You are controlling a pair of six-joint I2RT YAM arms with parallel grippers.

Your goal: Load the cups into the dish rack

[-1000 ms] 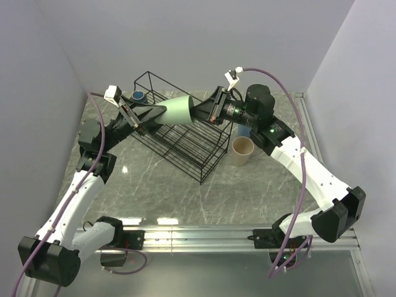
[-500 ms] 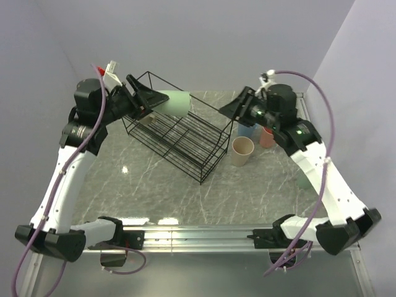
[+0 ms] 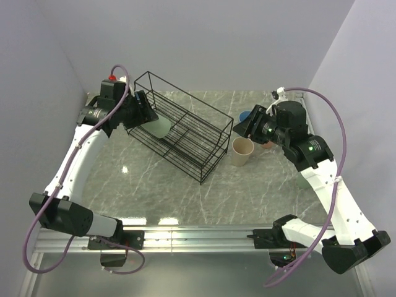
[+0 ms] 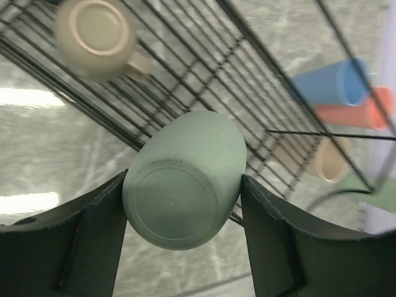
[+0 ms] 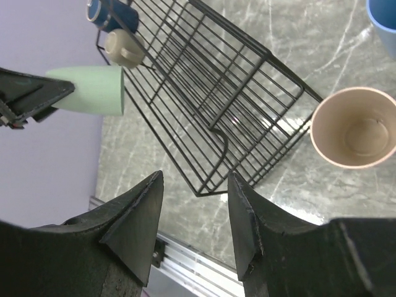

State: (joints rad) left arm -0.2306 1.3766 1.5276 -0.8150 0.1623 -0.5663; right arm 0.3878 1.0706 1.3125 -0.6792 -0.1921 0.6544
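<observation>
The tumbler (image 4: 185, 179) is a plain matte pale green. The dish rack (image 3: 185, 137) is black wire in an open grid. Inside it sit a tan mug (image 4: 96, 37) and a dark navy mug (image 5: 110, 11). The table (image 3: 185, 198) is grey-green marble with pale, irregular veins. On it are a blue cup (image 4: 328, 80), a salmon-pink cup (image 4: 356, 112) and a beige cup (image 5: 352, 127) with a pinkish rim. The left arm (image 3: 69, 179) and right arm (image 3: 337, 192) are white with black joints and trail purple cables (image 3: 337, 117). The walls (image 3: 204, 37) are pale lavender-grey.
</observation>
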